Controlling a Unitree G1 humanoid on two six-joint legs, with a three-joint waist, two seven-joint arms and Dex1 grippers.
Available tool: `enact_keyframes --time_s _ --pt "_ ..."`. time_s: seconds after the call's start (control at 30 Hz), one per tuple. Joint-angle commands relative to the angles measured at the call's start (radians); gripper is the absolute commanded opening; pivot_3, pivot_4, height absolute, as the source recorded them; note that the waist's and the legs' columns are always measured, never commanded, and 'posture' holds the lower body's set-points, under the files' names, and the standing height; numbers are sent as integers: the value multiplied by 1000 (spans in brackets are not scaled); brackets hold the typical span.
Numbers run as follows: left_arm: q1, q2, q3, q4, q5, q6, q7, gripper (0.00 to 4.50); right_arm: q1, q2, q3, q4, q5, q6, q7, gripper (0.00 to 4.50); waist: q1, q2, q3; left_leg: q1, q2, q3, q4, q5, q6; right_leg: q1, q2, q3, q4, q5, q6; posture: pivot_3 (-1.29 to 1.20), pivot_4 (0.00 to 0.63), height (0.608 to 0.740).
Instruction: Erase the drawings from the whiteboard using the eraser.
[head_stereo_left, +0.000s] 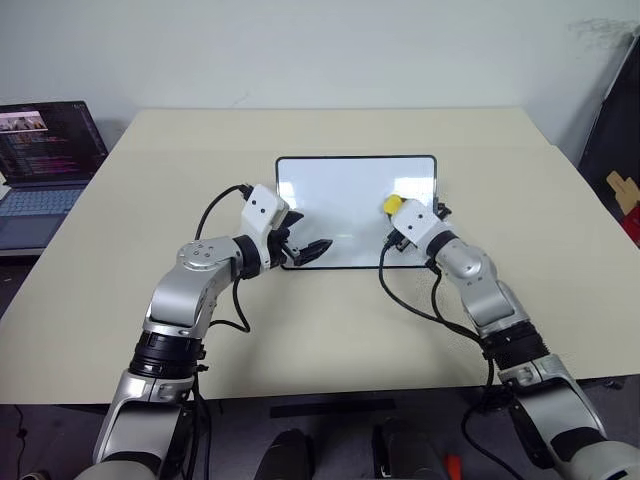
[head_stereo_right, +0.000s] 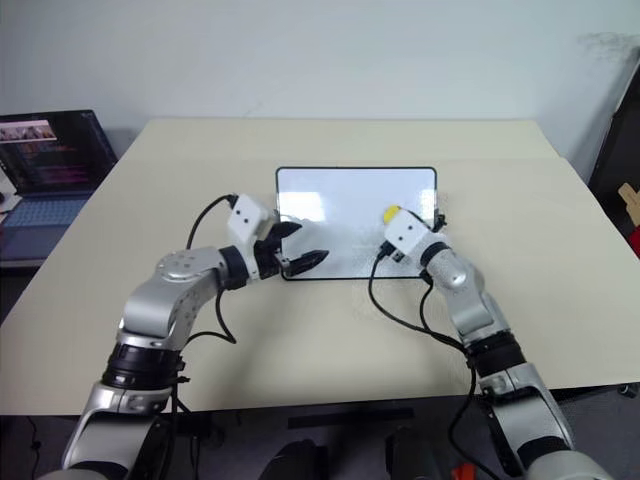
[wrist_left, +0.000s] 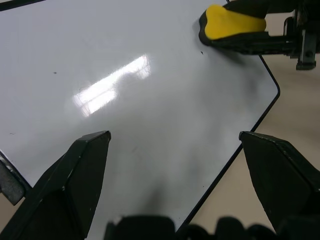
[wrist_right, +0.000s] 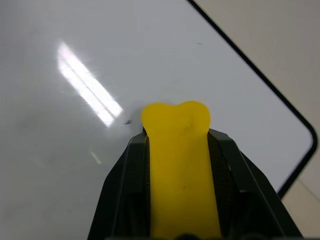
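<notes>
Yellow eraser (wrist_right: 179, 165) sits clamped in the right claw (head_stereo_left: 396, 213), over the board's (head_stereo_left: 340, 190) right part. The left claw (head_stereo_left: 305, 250) spreads wide and empty at the board's near-left edge. No legible writing; tiny specks beside the eraser.

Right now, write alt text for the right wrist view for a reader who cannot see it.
The right gripper is shut on a yellow eraser, held over the glossy whiteboard. A tiny dark speck sits by the eraser's tip, and the board's black frame curves round a corner, with beige table beyond.
</notes>
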Motion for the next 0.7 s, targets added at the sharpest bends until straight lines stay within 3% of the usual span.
enact_keyframes --time_s 0.03,0.3,0.47,0.7 --pt "-12 -6 11 -37 -11 -10 4 4500 18 14 28 1 -2 32 32 1202 -1 0 0 0 0 0 0 0 0 0 0 0 0 0 0 0 150 740" --pt "-16 -13 8 -29 -7 -13 2 4500 30 4 30 -21 -22 58 36 1201 -2 0 0 0 0 0 0 0 0 0 0 0 0 0 0 0 150 740" --pt "-10 -15 8 -38 -12 -6 0 4500 33 15 -101 -115 93 63 3 1201 6 0 1 0 0 -1 0 0 0 0 0 0 0 0 0 0 150 740" --pt "-28 -48 -32 -67 -39 -38 -61 4500 171 -57 -270 -441 213 138 35 1200 14 1 1 -9 -1 -3 0 -1 0 -5 -1 -2 -5 -1 1 0 150 740"
